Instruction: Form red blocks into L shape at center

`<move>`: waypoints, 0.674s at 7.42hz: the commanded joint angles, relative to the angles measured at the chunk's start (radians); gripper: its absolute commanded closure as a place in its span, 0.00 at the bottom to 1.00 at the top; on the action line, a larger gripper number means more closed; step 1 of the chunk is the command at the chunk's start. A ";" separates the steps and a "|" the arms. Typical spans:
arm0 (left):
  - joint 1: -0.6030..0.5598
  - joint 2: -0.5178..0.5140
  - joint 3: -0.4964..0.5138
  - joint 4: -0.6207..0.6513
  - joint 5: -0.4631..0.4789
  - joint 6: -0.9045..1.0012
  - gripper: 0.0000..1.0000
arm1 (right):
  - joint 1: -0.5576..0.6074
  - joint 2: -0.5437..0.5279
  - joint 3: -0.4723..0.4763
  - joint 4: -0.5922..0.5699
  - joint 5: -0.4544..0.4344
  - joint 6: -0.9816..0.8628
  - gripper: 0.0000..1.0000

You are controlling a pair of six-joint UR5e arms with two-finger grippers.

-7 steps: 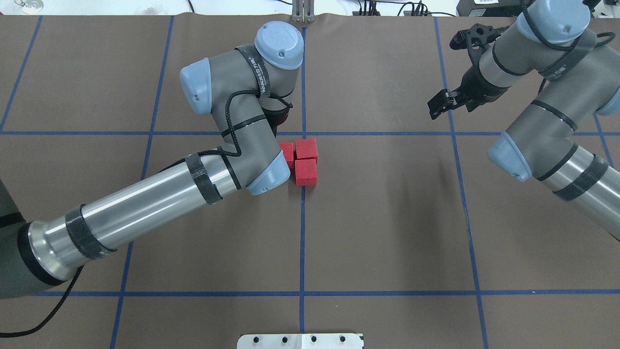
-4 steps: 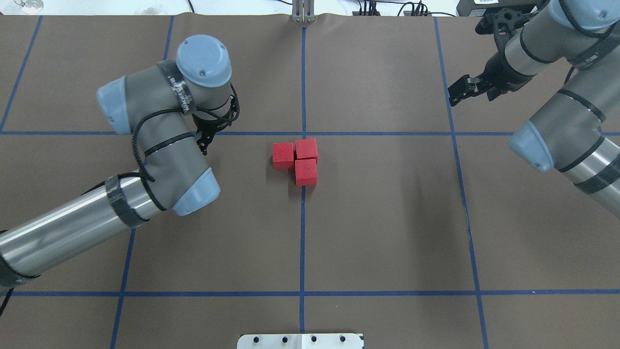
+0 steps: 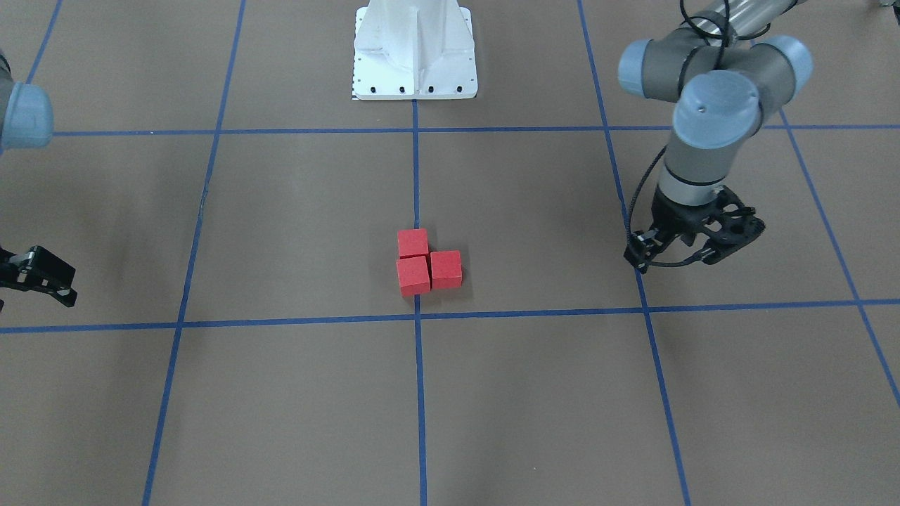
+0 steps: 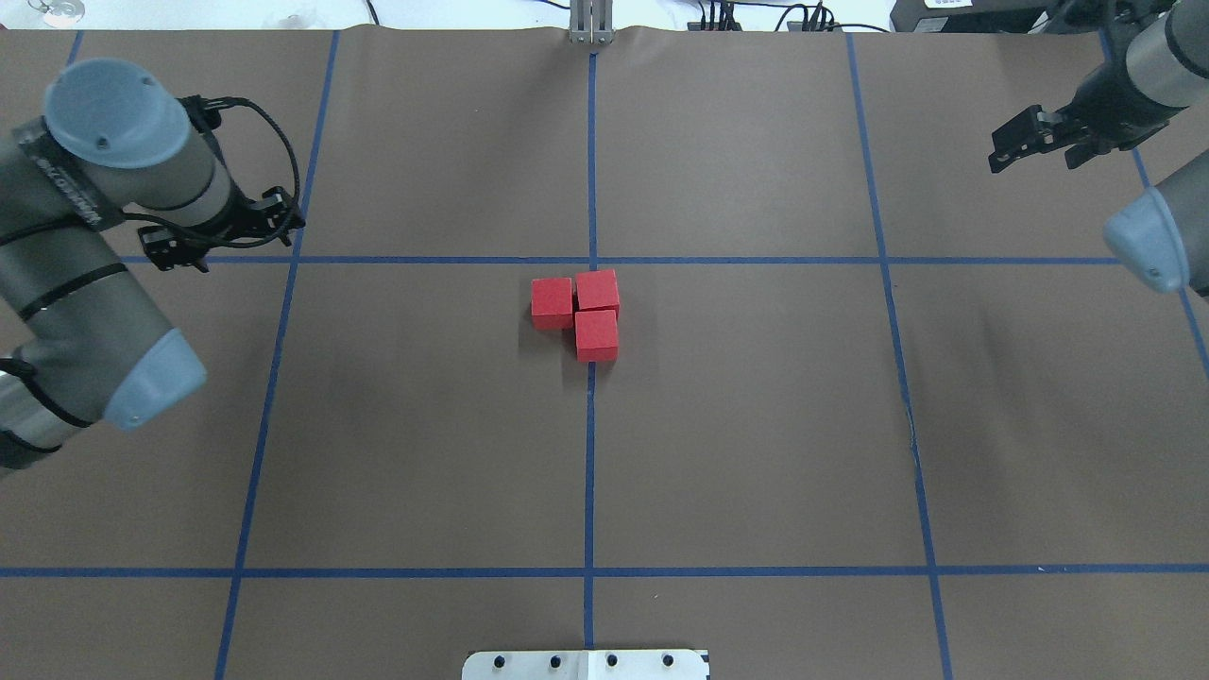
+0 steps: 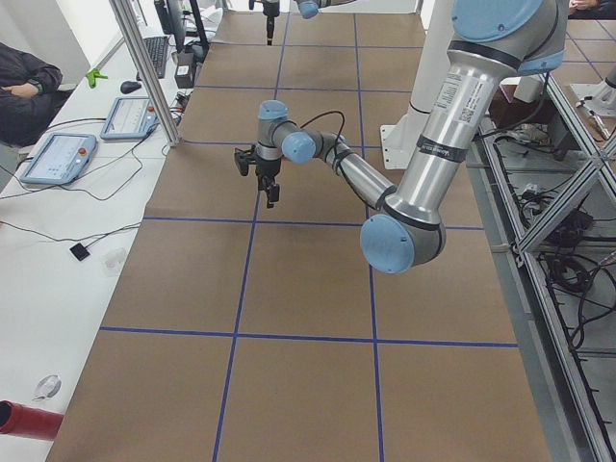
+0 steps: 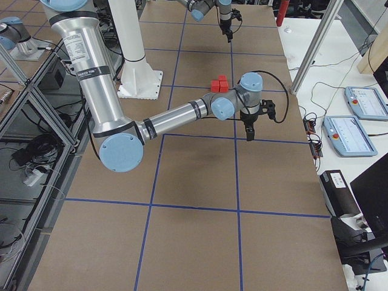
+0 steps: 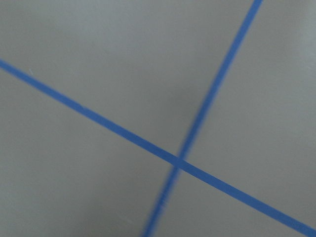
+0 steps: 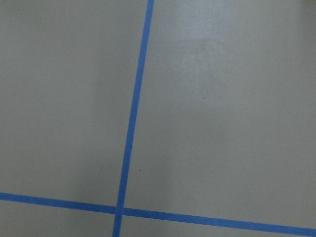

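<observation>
Three red blocks (image 4: pixel 552 302) (image 4: pixel 597 290) (image 4: pixel 596 335) lie touching in an L on the brown gridded surface, just on the robot's side of the center tape crossing (image 4: pixel 592 260). They also show in the front view (image 3: pixel 413 275) and the right side view (image 6: pixel 219 85). My left gripper (image 4: pixel 229 236) hangs open and empty over the left grid line, far from the blocks; it also shows in the front view (image 3: pixel 692 246). My right gripper (image 4: pixel 1044 94) is open and empty at the far right, with one of its fingers (image 3: pixel 42 277) at the front view's left edge.
The white robot base plate (image 4: pixel 586 664) sits at the near table edge. A metal post (image 4: pixel 591 24) stands at the far edge. A side desk holds tablets (image 5: pixel 58 159), and a person (image 5: pixel 24 87) sits there. Both wrist views show only brown paper and tape lines.
My left arm swung away from the blocks to the table's left, uncovering the third block. My right arm drew back to the far right. The blocks did not move.
</observation>
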 commanded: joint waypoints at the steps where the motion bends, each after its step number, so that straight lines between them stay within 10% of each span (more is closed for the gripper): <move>1: -0.204 0.145 -0.014 -0.051 -0.167 0.438 0.00 | 0.109 -0.082 0.008 0.008 0.104 -0.084 0.01; 5: -0.505 0.337 0.009 -0.054 -0.328 1.071 0.00 | 0.174 -0.171 0.005 0.001 0.096 -0.243 0.01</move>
